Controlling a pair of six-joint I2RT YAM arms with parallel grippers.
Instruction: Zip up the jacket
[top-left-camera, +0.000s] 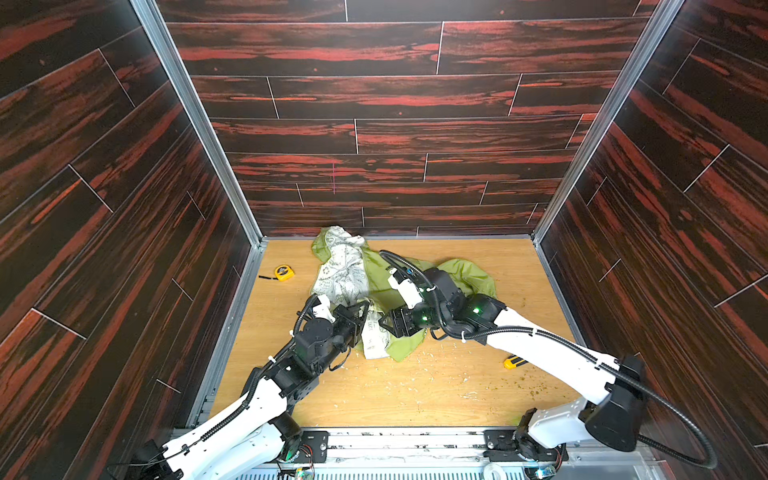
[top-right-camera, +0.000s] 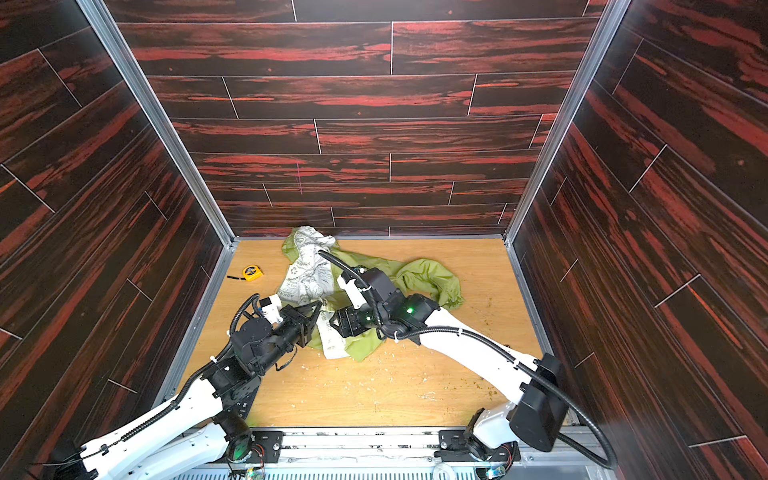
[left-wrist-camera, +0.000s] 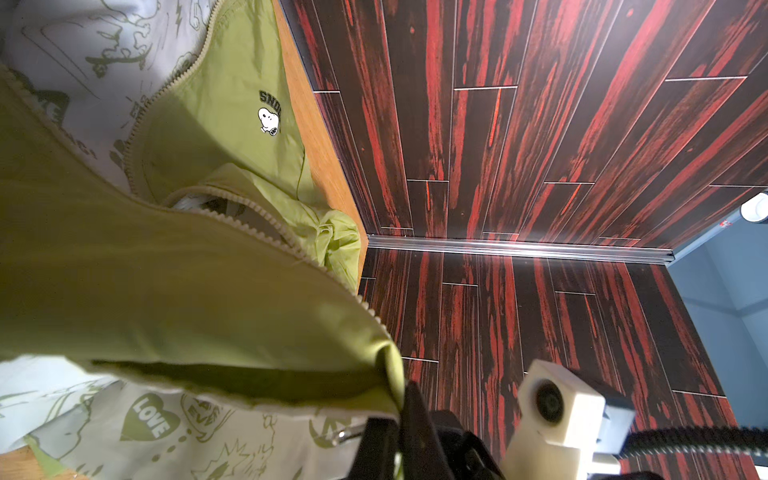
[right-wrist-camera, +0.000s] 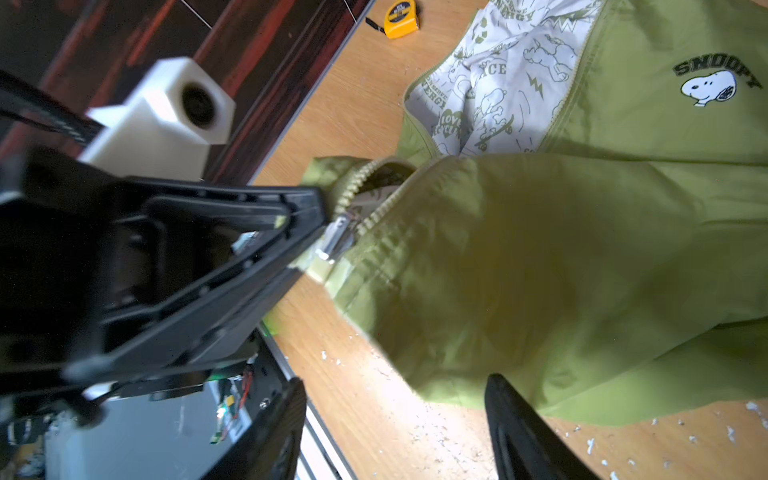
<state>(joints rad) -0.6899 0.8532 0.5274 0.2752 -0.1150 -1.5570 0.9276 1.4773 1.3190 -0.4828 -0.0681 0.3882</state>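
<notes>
The lime-green jacket (top-left-camera: 473, 272) (top-right-camera: 432, 274) lies crumpled at the back middle of the table, with its white printed lining (top-left-camera: 340, 270) showing. My left gripper (top-left-camera: 365, 313) (top-right-camera: 318, 316) (left-wrist-camera: 399, 411) is shut on the jacket's lower front edge, right at the metal zipper slider (right-wrist-camera: 334, 239). The two zipper sides (left-wrist-camera: 232, 216) run apart above the slider. My right gripper (top-left-camera: 386, 328) (top-right-camera: 337, 323) (right-wrist-camera: 397, 380) stands open just right of the left one, over the jacket's edge, with nothing between its fingers. A small chest logo (right-wrist-camera: 710, 85) faces up.
A yellow tape measure (top-left-camera: 284, 272) (right-wrist-camera: 401, 18) lies at the back left of the wooden table (top-left-camera: 415, 395). A yellow-black knife (top-left-camera: 513, 362) lies under my right arm. Crumbs litter the table's front. Dark red panel walls close in three sides.
</notes>
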